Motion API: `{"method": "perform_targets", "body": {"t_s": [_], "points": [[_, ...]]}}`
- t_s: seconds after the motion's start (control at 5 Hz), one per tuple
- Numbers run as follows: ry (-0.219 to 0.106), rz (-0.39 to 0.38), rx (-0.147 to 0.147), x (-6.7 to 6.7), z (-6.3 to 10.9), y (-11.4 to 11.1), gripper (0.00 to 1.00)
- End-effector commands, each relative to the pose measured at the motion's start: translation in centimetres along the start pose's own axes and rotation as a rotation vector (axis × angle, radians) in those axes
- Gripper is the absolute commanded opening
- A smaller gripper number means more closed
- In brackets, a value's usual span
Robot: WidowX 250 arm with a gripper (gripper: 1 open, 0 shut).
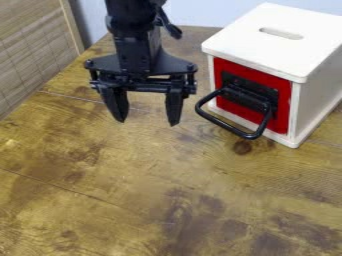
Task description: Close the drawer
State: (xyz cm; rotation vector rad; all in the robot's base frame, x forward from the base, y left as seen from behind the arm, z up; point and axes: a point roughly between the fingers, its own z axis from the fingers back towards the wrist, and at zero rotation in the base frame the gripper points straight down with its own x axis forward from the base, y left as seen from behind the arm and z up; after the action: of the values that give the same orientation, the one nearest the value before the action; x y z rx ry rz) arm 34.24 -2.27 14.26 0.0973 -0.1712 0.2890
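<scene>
The drawer has a red front with a black panel, and its large black loop handle juts out toward the table. It is set in a white box-shaped cabinet at the right. The red front looks about level with the cabinet face; I cannot tell how far out it stands. My black two-fingered gripper hangs pointing down to the left of the handle, apart from it. Its jaws are spread wide and open, with nothing between them.
The cabinet stands on a worn wooden table and has a slot in its top. A slatted wooden panel runs along the far left edge. A dark knot marks the wood below the handle.
</scene>
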Motion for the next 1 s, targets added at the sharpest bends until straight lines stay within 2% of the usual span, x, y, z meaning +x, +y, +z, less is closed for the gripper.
{"method": "perform_targets", "body": {"t_s": [0.0,0.2,0.4,0.6,0.8], "points": [[-0.051,0.005,-0.012,-0.3,1.7,-2.1,1.00],[-0.026,0.055,0.007,-0.5,0.2,-1.8,1.00],[-0.026,0.111,0.020,-0.4,-1.1,0.3,1.00],[-0.043,0.144,0.031,0.3,-1.4,2.0,1.00],[-0.059,0.027,-0.005,0.8,0.4,2.0,1.00]]}}
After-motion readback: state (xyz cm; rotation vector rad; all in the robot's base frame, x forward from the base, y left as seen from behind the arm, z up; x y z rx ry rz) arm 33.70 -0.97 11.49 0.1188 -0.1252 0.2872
